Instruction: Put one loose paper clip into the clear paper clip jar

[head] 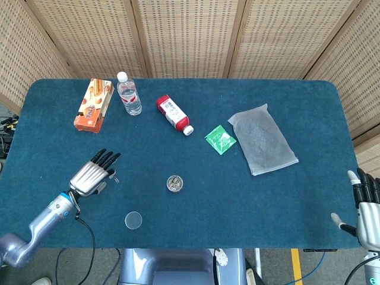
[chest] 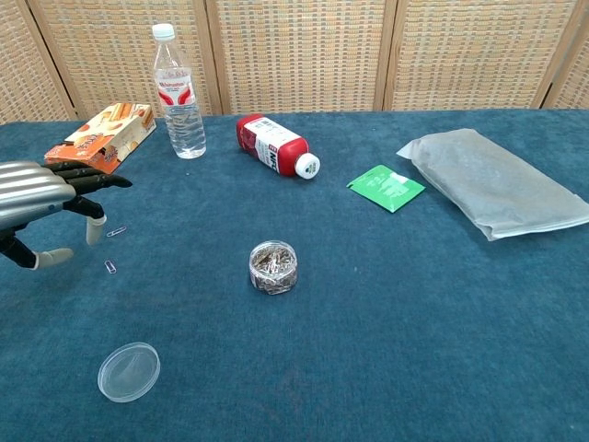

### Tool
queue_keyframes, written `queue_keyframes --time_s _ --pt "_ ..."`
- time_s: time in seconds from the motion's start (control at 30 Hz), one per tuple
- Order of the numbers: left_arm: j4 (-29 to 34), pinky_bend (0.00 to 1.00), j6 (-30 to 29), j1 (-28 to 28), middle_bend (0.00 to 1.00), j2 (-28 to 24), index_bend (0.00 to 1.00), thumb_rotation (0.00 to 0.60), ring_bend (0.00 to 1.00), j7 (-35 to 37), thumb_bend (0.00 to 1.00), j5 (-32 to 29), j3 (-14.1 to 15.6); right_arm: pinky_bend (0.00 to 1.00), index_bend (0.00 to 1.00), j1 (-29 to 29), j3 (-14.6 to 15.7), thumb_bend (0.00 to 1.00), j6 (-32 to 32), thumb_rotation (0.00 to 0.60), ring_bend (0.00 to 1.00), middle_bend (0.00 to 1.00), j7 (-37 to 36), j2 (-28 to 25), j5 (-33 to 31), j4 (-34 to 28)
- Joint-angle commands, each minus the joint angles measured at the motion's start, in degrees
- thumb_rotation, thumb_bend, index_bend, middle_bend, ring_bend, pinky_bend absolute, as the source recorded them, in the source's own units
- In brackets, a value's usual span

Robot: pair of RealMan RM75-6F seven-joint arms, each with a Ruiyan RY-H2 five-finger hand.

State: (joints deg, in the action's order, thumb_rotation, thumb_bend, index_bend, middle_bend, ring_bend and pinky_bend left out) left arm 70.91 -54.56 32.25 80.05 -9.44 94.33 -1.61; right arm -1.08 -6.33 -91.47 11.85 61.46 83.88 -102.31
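Open blue tabletop (head: 196, 237) lies between the left hand (chest: 37, 198) and the jar (chest: 273, 267); nothing stands in that lane. The lid (chest: 129, 371) lies flat, nearer the front edge. Box (chest: 99, 142), upright water bottle (chest: 179, 92) and toppled red bottle (chest: 276, 145) line the far side, well apart from the jar.

Your clear paper clip jar (chest: 273, 267) stands upright and uncapped at the table's centre, packed with clips; its lid (chest: 129, 371) lies at its 8 o'clock, two loose paper clips (chest: 110, 266) (chest: 117, 231) at 9
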Motion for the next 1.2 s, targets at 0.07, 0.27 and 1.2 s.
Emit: queue_keyframes --time_s 0.07,0.27,1.2 --pt "-5.6 0.0 1.7 2.5 0.0 4.0 0.44 0.6 0.0 2.7 0.41 0.6 0.9 0.0 0.0 0.4 -0.3 0.0 0.7 0.6 0.0 0.0 0.8 0.5 -1.1 0.2" --pt "-11.4 0.0 1.2 3.5 0.0 7.1 0.37 0.6 0.0 7.3 0.41 1.0 2.2 0.0 0.0 0.7 -0.5 0.0 1.3 0.6 0.0 0.0 1.7 1.0 -2.3 0.4" --pt "-24.8 0.0 -5.3 2.4 0.0 14.8 0.43 0.6 0.0 18.8 0.41 1.4 6.1 0.0 0.0 0.8 0.3 0.0 1.4 0.6 0.0 0.0 0.6 0.4 -1.4 0.2"
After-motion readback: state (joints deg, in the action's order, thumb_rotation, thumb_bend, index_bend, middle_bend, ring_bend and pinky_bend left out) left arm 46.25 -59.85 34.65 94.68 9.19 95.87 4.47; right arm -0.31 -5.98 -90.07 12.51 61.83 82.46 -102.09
